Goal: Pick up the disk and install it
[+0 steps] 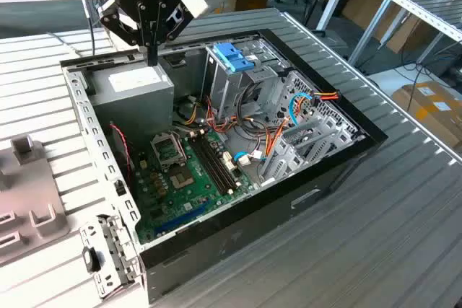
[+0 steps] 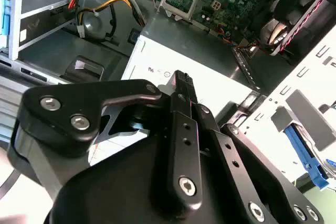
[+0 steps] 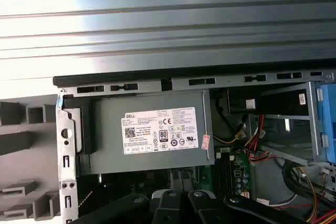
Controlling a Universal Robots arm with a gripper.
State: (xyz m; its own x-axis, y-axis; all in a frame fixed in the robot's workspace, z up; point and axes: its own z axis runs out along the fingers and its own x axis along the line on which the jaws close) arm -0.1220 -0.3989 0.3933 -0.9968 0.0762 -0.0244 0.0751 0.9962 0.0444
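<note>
Disk (image 2: 304, 156): I take the blue strip in the second wrist view to be one of its rails; little else of it shows. It sits off the power supply's (image 1: 133, 88) side, past the case's (image 1: 86, 117) perforated edge rail, by a grey fixture (image 2: 310, 109) on the table (image 1: 404, 236). The gripper (image 1: 151, 57) hangs just above the power supply, well apart from the disk. Its jaws are pressed together with nothing between them. The pick-up, as I judge it, is not yet done. To do it well, the jaws need to be spread before they come near the disk. They should close squarely on the hard blue rails or flat edges, so the disk does not twist out. The lift should clear the case's edge rail. On the power supply's other side stand the cage (image 1: 238, 81) with its blue handle (image 1: 233, 56) and loose cables (image 1: 216, 117), which could snag a low-carried disk.
</note>
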